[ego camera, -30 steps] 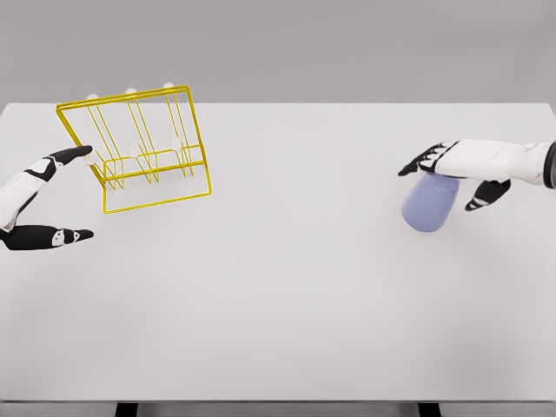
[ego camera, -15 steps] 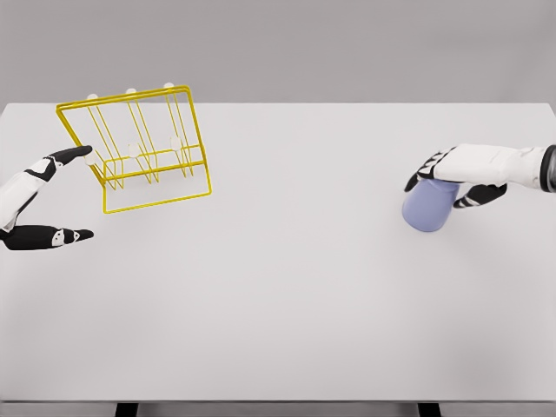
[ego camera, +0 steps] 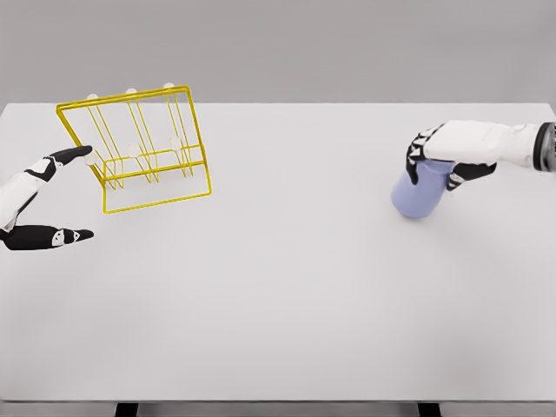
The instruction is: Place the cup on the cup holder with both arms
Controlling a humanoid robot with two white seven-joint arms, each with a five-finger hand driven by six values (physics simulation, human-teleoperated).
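Note:
A pale blue cup (ego camera: 417, 195) hangs at the table's right side, tilted, with my right hand (ego camera: 443, 158) shut on its upper end. The yellow wire cup holder (ego camera: 139, 148) with white-tipped pegs stands at the far left of the table. My left hand (ego camera: 48, 195) sits just left of the holder with its fingers spread, one fingertip (ego camera: 82, 150) close to the holder's left edge, holding nothing.
The white table (ego camera: 278, 295) fills most of the view. A grey wall lies behind its far edge, and the table's front edge runs along the bottom of the picture.
My right hand closed its fingers on the cup, then raised it slightly and carried it a little left. The left hand and the holder have stayed put.

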